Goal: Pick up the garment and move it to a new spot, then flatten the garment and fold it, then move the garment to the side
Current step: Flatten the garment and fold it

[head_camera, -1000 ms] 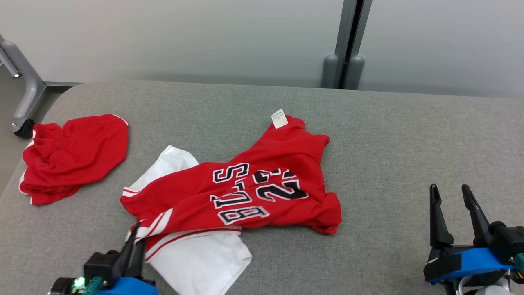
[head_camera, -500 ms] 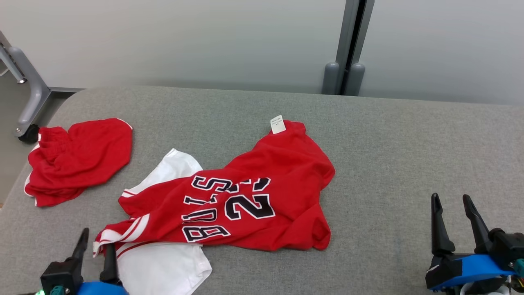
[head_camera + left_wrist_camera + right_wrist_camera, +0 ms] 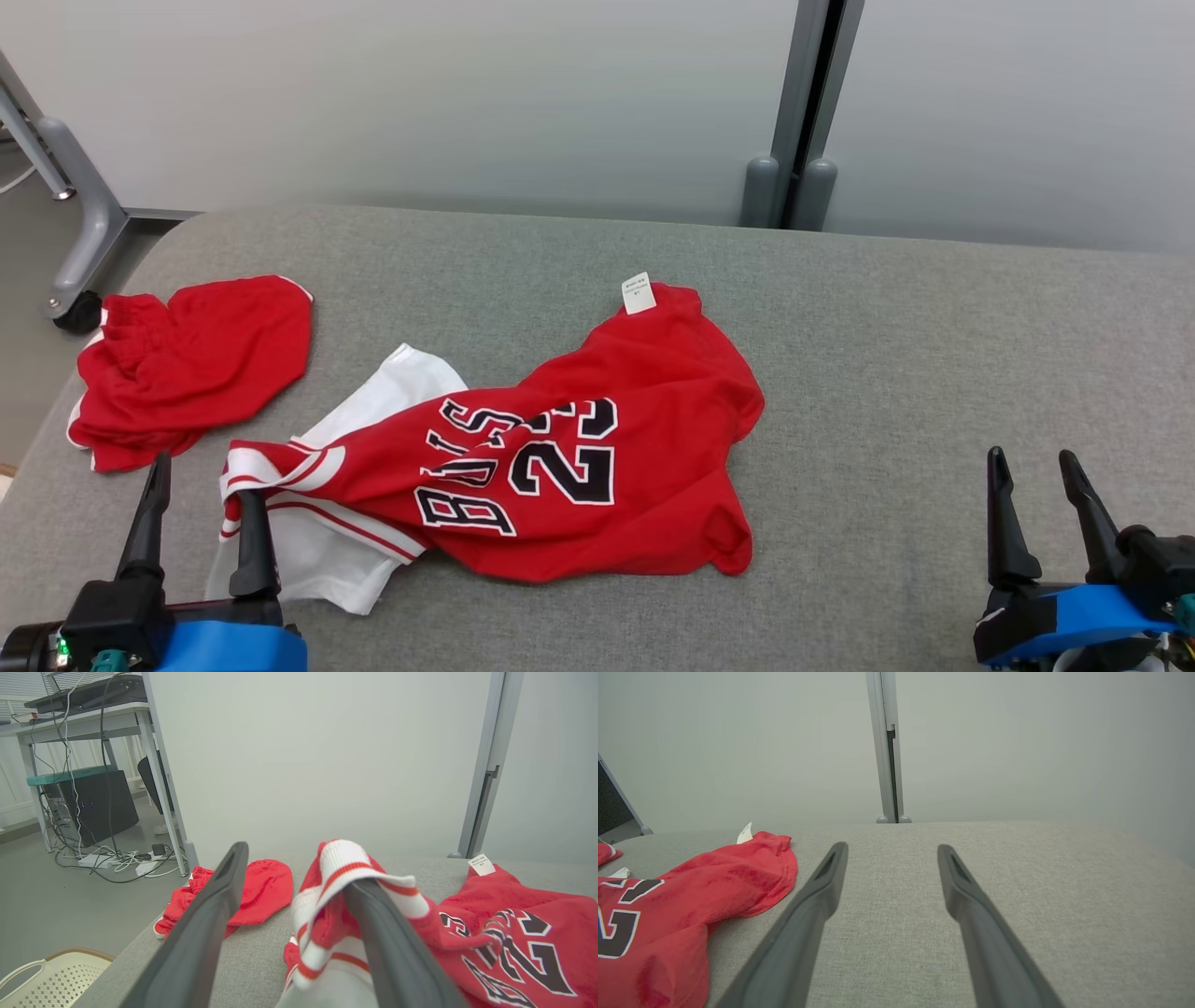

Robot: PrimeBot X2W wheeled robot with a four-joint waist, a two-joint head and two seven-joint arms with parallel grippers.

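Observation:
The garment, a red jersey [image 3: 597, 448] with black and white lettering and a white tag, lies crumpled at the middle of the grey table [image 3: 934, 355]. It partly covers a white garment [image 3: 392, 392]. My left gripper [image 3: 203, 481] stands open at the jersey's striped left edge. In the left wrist view that red and white trim [image 3: 345, 863] drapes over the tip of my right-hand finger [image 3: 397, 952], and the left gripper [image 3: 294, 868] grips nothing. My right gripper [image 3: 1032, 457] is open over bare table at the lower right, apart from the jersey [image 3: 691, 891].
Red shorts [image 3: 196, 364] lie bunched near the table's left edge. Beyond that edge stand a metal frame leg with a caster [image 3: 75, 308], a desk with cables, and a cream basket [image 3: 46, 975] on the floor. A grey post [image 3: 794, 187] rises behind the table.
My left gripper went from shut on the jersey's striped edge to open, after moving left and dragging that edge leftward. The camera tilted slightly. My right gripper stayed open.

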